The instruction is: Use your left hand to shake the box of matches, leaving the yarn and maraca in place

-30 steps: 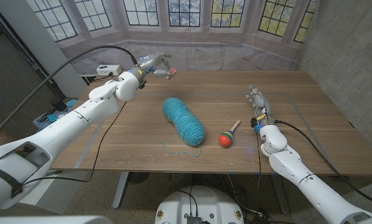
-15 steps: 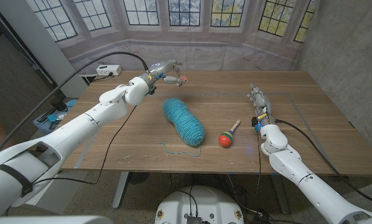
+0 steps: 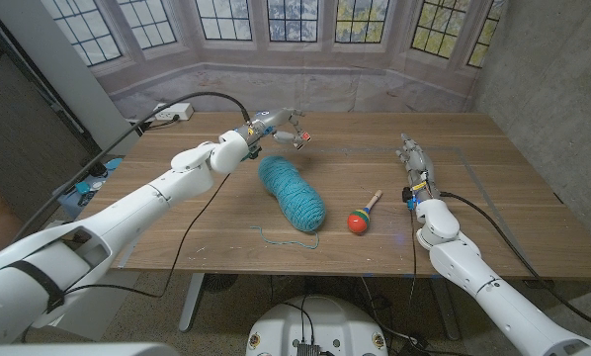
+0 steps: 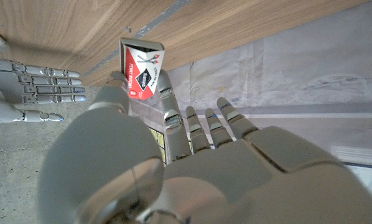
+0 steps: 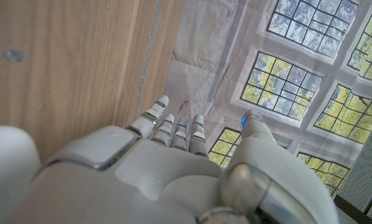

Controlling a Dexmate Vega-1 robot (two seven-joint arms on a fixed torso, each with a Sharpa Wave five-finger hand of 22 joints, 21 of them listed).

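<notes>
Now, box of matches [image 4: 142, 70]: pinched by the left hand [image 3: 281, 130] between the thumb and a finger, raised above the tabletop [image 3: 493, 188] just beyond the far end of the yarn; its red and white printed face is seen in the left wrist view. What lies inside the box cannot be told.
Left hand: clamped on the box, the other fingers [image 4: 206, 127] held out straight beside it.
Right hand [image 3: 414, 163]: seen on the right side of the tabletop, fingers stretched out side by side and parted a little, nothing held.
Yarn [image 3: 292, 192]: a teal skein laid near the middle of the tabletop, a loose strand trailed toward the near edge.
Maraca [image 3: 364, 213]: laid just to the right of the yarn, apart from it, red head toward the near edge.
Change: the left hand and box are carried rightward from where they were a second ago; yarn, maraca and right hand are left unmoved.
</notes>
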